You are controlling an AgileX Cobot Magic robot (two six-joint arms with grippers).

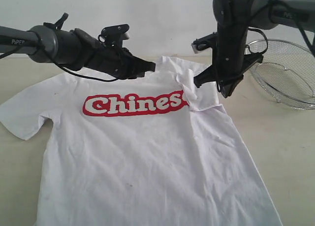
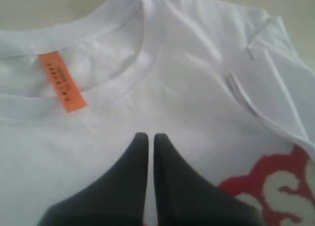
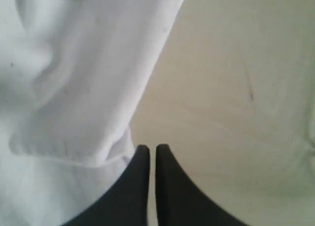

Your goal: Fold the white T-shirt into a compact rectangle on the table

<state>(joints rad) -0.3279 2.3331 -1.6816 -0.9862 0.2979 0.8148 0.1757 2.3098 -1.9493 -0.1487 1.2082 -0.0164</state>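
While both arms hang over its far end, the white T-shirt [image 1: 147,162] lies flat on the table [image 1: 280,152] with its printed side up. Its long axis runs from the collar [image 2: 123,80], at the far end under the arms, to the hem, which passes out of the exterior view at the near edge. The body widens and leans a little to the right toward that near end. The red-outlined word "Chinese" [image 1: 133,104] reads across the chest, at right angles to the long axis.

One sleeve [image 1: 24,115] is spread out flat on the left side. The other sleeve [image 1: 197,95] is folded inward over the chest, and it covers the tail of the last letter. An orange label [image 2: 62,82] shows inside the neck opening.

The left gripper [image 1: 151,66] sits over the cloth just below the collar, with its jaws pressed together and nothing between them. Whether its tips touch the fabric cannot be told.

The right gripper [image 1: 198,81] is at the outer edge of the folded sleeve, with bare table on one side of its tips. Its jaws are likewise closed, with no cloth between them.

A round wire-mesh basket [image 1: 288,78] stands on the table at the far right, apart from the shirt.
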